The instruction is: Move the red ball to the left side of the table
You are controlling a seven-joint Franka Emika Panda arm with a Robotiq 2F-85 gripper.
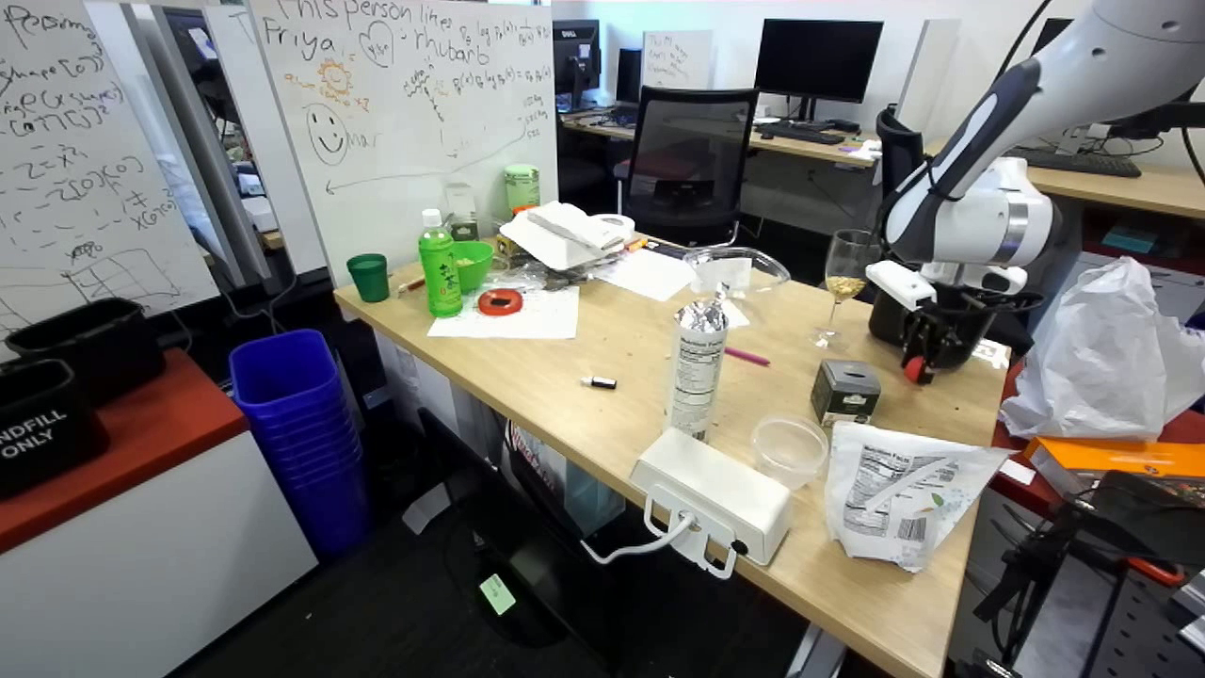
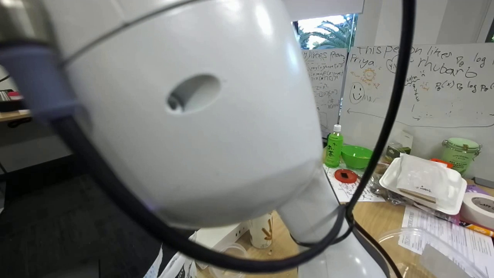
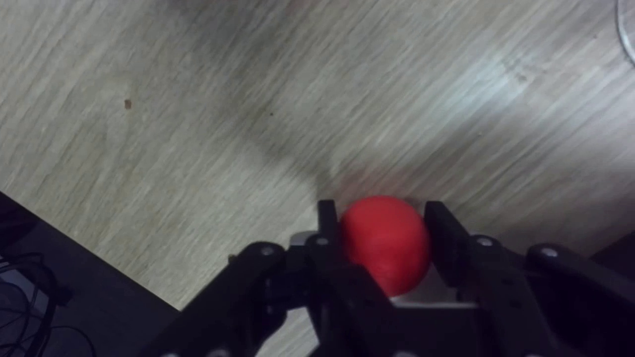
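Dark end effector [image 3: 381,220] pinches the red ball [image 3: 386,243]; wood-look table [image 3: 198,148] beneath.

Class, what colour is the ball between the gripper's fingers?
The ball is red, seen best in the wrist view.

In the wrist view the gripper [image 3: 381,223] covers part of the red ball [image 3: 392,248], and a clear curved rim [image 3: 623,37] is cut off. We cannot tell whether the red ball, near a corner of the table [image 1: 640,330], touches the top. In an exterior view the arm [image 2: 200,146] hides much of the table from us.
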